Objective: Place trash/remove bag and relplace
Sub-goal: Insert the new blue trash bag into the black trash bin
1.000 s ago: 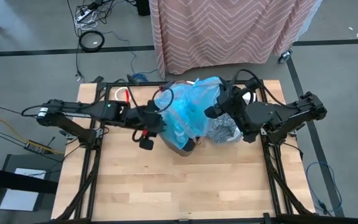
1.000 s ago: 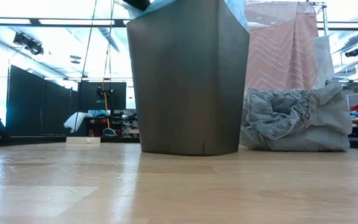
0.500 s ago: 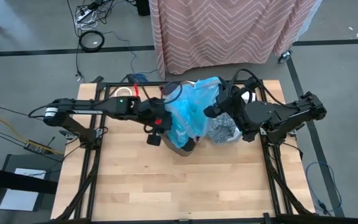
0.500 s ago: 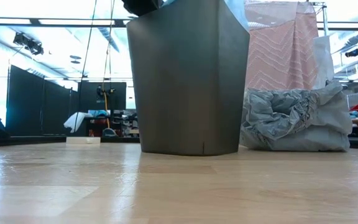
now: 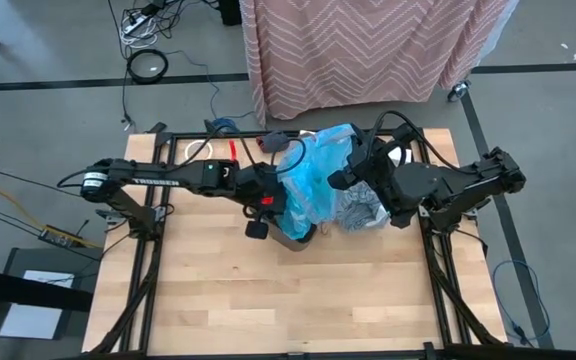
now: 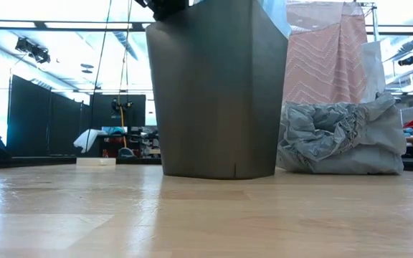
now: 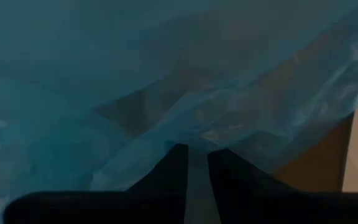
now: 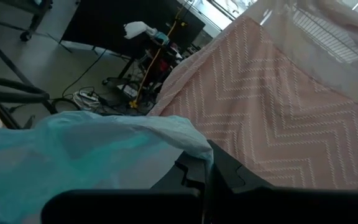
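A bright blue plastic bag [image 5: 316,172] is draped over the mouth of a dark grey bin [image 6: 217,89] that stands on its base at the table's middle. My left gripper [image 5: 280,180] is at the bin's left rim and is part open at the blue bag. My right gripper [image 5: 341,180] is at the bin's right rim and is shut on it. The grey translucent liner [image 6: 339,140] lies crumpled on the table, right of the bin; it also shows in the high view [image 5: 363,212]. No trash scraps are in view. My left gripper has a fold of the blue bag's left side [image 7: 194,146] between its two fingers, which come slanting down from the table's left. The film spreads slack and wrinkled beyond the fingertips, over the bin. My right gripper pinches the blue bag's upper edge [image 8: 191,140] between its two fingers, which come from the table's right. The edge droops over the fingertips, held above the bin's right rim.
A pink zigzag cloth [image 5: 368,50] hangs beyond the table's far edge. The near half of the wooden table [image 5: 288,290] is bare wood. Black frame rails run along both sides of the table.
My left gripper has gone toward the table's right edge, up to the bin's left rim, still part open at the blue bag. The bag's left side has come in with it and bunched narrower over the bin. The right side has stayed where it was.
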Motion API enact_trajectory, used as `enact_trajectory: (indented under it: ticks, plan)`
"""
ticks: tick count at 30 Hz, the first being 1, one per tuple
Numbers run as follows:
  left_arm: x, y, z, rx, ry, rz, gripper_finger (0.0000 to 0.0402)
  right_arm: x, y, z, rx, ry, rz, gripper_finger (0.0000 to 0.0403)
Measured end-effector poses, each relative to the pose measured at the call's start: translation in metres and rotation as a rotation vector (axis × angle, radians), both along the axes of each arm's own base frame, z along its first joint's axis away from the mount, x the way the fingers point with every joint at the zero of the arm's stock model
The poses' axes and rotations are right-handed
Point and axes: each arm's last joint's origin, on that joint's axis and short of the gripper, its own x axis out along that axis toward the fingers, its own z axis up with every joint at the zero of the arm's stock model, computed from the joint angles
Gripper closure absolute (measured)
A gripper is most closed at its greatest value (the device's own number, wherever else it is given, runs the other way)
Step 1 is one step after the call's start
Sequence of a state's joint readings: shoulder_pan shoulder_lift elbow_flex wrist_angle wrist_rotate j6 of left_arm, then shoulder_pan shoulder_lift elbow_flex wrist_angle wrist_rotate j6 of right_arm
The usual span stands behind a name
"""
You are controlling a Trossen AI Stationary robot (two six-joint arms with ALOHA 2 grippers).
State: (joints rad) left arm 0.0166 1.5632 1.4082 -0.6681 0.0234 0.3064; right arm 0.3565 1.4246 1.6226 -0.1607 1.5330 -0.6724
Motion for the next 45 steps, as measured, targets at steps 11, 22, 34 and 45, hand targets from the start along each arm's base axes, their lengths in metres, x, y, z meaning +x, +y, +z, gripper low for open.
enact_trajectory:
  ticks: [11,22,34,45]
  plan:
    - [-0.021,-0.007,0.053,0.048,0.042,0.004,0.032,0.0,0.0,0.0,0.004,-0.008,0.0,0.0403]
    - [-0.017,-0.01,0.068,0.071,-0.082,0.097,0.0298,0.0,0.0,-0.001,0.003,-0.004,-0.001,0.0403]
    - [0.007,-0.002,0.031,0.077,-0.065,0.127,0.0312,0.0,0.001,-0.001,0.006,-0.012,-0.002,0.0403]
    - [0.036,0.008,-0.001,0.026,-0.03,0.173,0.0312,0.0,0.001,-0.002,0.018,-0.04,0.01,0.0403]
